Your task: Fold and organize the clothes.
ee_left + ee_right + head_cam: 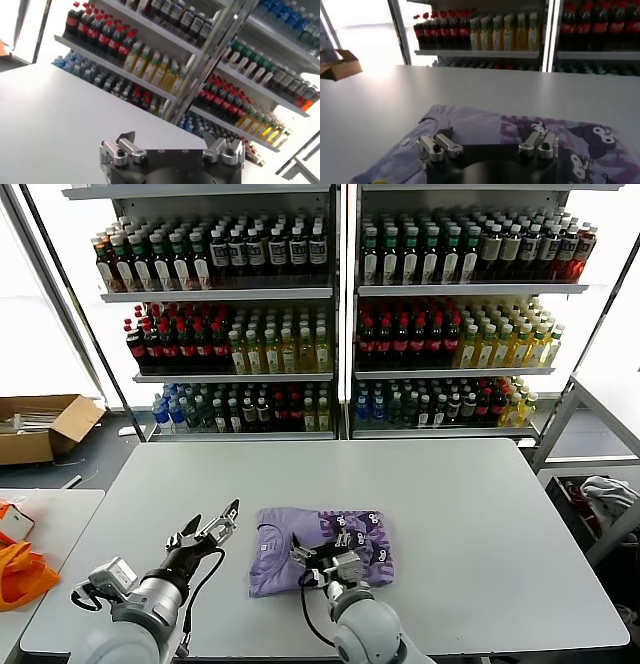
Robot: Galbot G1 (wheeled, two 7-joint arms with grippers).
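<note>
One of the clothes, a lavender T-shirt (pixel 275 552) with a dark purple print, lies folded into a rectangle on the grey table (pixel 470 524) near its front edge. My right gripper (pixel 322 547) hovers just over the shirt's near middle, open, with nothing between its fingers. In the right wrist view the shirt (pixel 475 125) spreads out beyond the right gripper (pixel 489 132). My left gripper (pixel 208 522) stands open above bare table to the left of the shirt, apart from it. The left wrist view shows the left gripper (pixel 172 137) empty over the tabletop.
Tall shelves of bottled drinks (pixel 340 314) stand behind the table. A cardboard box (pixel 40 427) sits on the floor at far left. An orange bag (pixel 20 572) lies on a side table at left. A metal frame with cloth (pixel 605 494) stands at right.
</note>
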